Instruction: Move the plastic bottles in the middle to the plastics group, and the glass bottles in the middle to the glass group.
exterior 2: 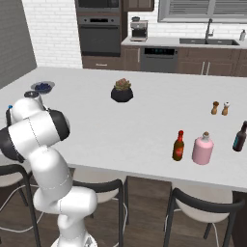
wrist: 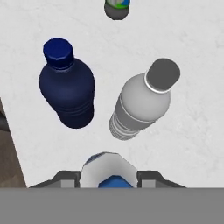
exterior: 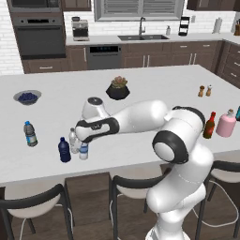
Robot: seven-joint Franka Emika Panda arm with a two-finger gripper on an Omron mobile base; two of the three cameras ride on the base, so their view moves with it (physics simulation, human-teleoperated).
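My gripper [wrist: 108, 177] is down at the counter's near left, shut on a clear plastic bottle with a blue label and blue cap [wrist: 108, 168] [exterior: 84, 151], one finger on each side. Just beyond it stands the plain greyish plastic bottle [wrist: 139, 105] [exterior: 72, 139]. The squat navy bottle [wrist: 67, 89] [exterior: 64, 150] of the plastics group is beside them, and the blue-capped clear bottle [exterior: 30, 134] [wrist: 117, 8] stands further left. Far right, the slim red-brown glass bottle [exterior: 209, 125] [exterior 2: 179, 146] stands next to the pink bottle [exterior: 226, 123] [exterior 2: 202, 149] and a teal bottle [exterior 2: 240, 136].
A bowl of blueberries [exterior: 27, 97] sits at the back left, a dark potted plant [exterior: 118, 89] mid-counter, and salt and pepper shakers [exterior: 205, 91] at the back right. The counter's near edge [exterior: 56, 174] runs just below the bottles, with stools [exterior: 37, 206] under it.
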